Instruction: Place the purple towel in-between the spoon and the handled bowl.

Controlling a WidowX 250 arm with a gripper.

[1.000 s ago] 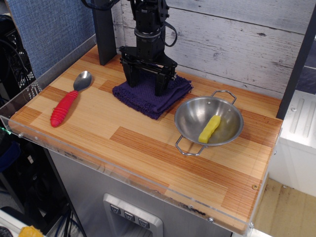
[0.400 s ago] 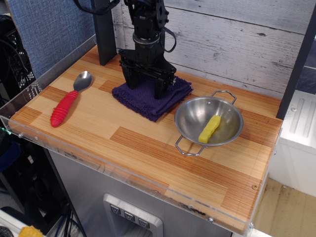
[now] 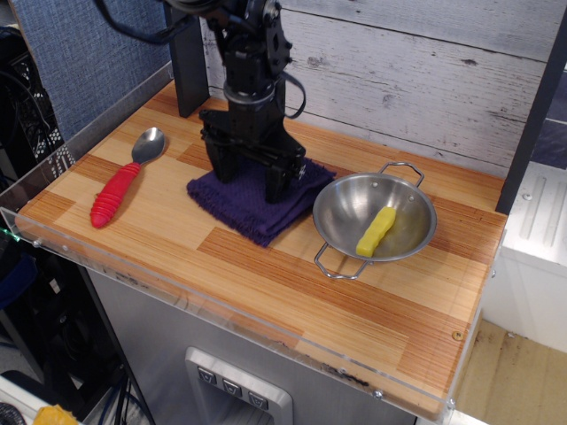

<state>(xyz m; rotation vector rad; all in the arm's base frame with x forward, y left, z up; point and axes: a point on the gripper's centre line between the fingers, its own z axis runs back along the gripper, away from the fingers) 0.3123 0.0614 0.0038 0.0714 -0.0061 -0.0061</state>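
The purple towel [image 3: 252, 199] lies flat on the wooden table between the spoon and the handled bowl. The spoon [image 3: 124, 180], with a metal head and a ribbed red handle, lies at the left. The handled bowl [image 3: 403, 205], shiny steel with two wire loops, sits at the right with a yellow stick-shaped object [image 3: 376, 230] inside. The towel's right corner almost reaches the bowl's rim. My gripper [image 3: 246, 181] stands upright on the towel's back half. Its fingers are spread apart and their tips press into the cloth.
The table [image 3: 266, 283] has a clear plastic front edge. A black post [image 3: 187, 62] stands at the back left. A white plank wall runs behind the table, and a blue panel stands to the left.
My gripper has moved toward the front left, and the towel has slid with it, away from the back wall. The spoon and bowl have not moved.
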